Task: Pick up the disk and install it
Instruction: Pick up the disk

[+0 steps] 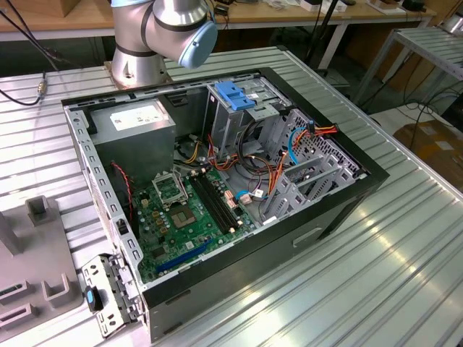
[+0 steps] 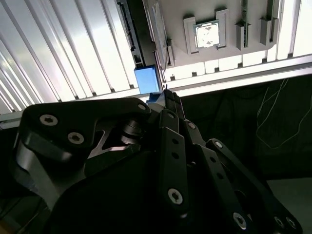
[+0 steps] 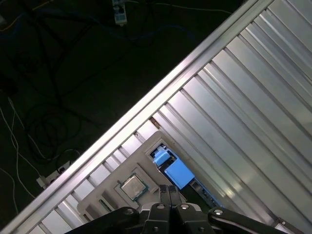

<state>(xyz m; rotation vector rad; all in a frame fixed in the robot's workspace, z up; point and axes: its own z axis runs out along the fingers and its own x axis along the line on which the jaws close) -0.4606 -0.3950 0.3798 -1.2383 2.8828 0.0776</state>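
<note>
Black jointed hand (image 3: pixel 168 189), fingers pressed together, hangs over the blue-framed disk (image 3: pixel 176 171) in a grey holder (image 3: pixel 109 195).

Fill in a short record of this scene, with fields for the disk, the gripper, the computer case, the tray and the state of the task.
disk: on the table, outside the case, in a slot of the grey tray; blue carrier seen in both wrist views
gripper: shut, empty, above the disk and apart from it
computer case: open, motherboard exposed
grey tray: holds the disk and a processor chip
task state: disk not yet picked up or installed
</note>
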